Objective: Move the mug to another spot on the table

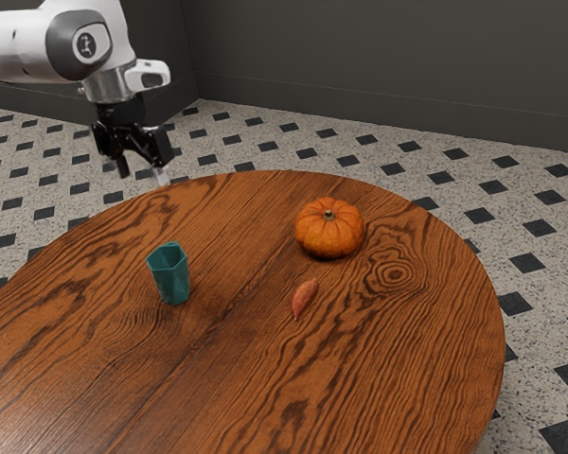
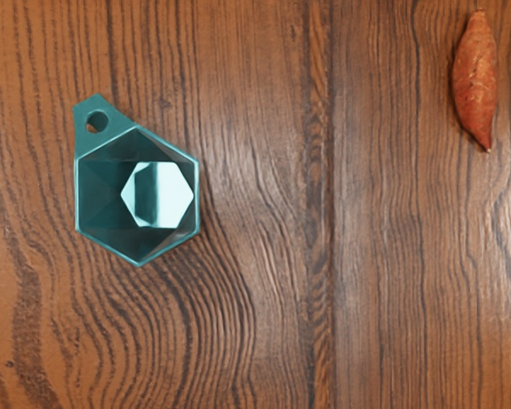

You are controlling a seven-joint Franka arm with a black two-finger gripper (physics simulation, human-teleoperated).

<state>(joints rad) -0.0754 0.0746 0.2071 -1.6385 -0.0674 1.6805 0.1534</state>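
Round wooden table [image 1: 265,388] bears an upright, empty teal hexagonal mug [image 1: 169,272] with a small handle tab; gripper [image 1: 140,166], in the exterior view's upper left, hangs wide, holding nothing.

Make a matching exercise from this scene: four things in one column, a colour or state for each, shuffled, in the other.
1 mug
2 pumpkin
3 sweet potato
4 end effector

A reddish, lying flat
B open, in the air
C teal, upright
D orange, round

Pairs: 1-C, 2-D, 3-A, 4-B
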